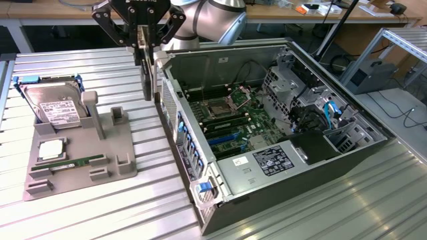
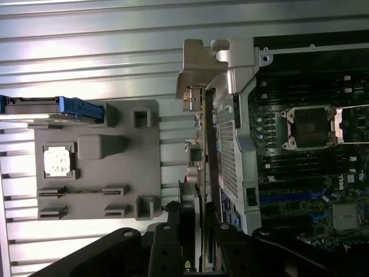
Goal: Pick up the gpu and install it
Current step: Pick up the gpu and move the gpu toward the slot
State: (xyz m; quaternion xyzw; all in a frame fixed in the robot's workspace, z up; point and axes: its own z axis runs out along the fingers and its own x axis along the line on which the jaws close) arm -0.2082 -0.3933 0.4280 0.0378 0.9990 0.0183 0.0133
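Your pincer (image 1: 143,41) is squeezed onto the gpu (image 1: 145,75) and holds it by its top edge. The gpu hangs straight down in the air, just beside the open computer case (image 1: 200,65). The gray tray (image 1: 113,160) with the hard drive (image 1: 57,107) is on its other side.

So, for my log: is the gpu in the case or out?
Out: gripper holds the gpu on edge outside the case.

Place: robotics lab or workshop.
Work surface: ribbed aluminium table (image 1: 80,215).
Evidence: opened computer tower (image 1: 207,67), grey parts fixture (image 1: 113,165), wooden benches (image 1: 40,12) behind.
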